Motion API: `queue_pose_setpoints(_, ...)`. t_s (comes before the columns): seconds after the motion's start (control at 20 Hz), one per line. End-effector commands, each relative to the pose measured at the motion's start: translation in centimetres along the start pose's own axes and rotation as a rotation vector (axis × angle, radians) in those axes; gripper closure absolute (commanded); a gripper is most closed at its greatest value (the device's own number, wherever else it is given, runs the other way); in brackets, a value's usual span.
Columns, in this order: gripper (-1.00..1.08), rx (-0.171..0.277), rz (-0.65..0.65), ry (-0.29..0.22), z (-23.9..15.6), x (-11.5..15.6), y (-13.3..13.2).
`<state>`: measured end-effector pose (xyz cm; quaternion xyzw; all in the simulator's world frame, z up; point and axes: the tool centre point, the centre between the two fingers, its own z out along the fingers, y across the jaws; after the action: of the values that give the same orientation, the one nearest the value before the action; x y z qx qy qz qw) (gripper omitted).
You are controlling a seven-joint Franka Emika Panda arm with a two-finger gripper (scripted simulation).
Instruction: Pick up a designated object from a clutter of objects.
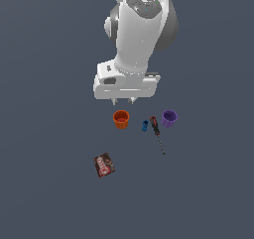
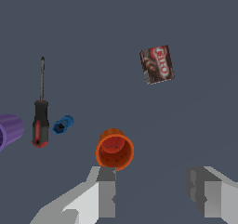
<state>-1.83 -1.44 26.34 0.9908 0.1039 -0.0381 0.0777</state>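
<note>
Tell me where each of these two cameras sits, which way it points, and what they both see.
Exterior view: off the arm, high up, looking down at the grey floor; shows the white arm and its open gripper above the ribbed orange cup.
Wrist view: on the wrist, looking past both fingers at that cup.
Shared: orange cup, purple cup, red-and-black-handled screwdriver, dark red-brown packet.

Upright orange cup (image 1: 121, 119), seemingly empty

Grey floor (image 1: 44, 193) (cups (image 1: 121, 119), screwdriver (image 1: 156, 130), perhaps a packet (image 1: 104, 164))
</note>
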Motion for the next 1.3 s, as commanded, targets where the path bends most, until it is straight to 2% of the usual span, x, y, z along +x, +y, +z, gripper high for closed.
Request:
queue_pose_setpoints(0.0, -0.2, -0.038, -0.077, -0.021, 1.9, -0.5, -0.3)
queue_pose_setpoints(0.3, -0.2, -0.13, -0.312, -0.08, 6.9, -2.3, -1.5)
queue_pose_setpoints(0.6, -0.2, -0.197, -0.567, -0.137, 11.5, -4.5, -3.1)
queue_pose_setpoints(0.95, -0.2, -0.234, -0.805, -0.185, 15.2, -6.9, -4.9)
queue_pose_setpoints(1.25, -0.2, -0.243, -0.921, -0.205, 16.9, -8.2, -5.9)
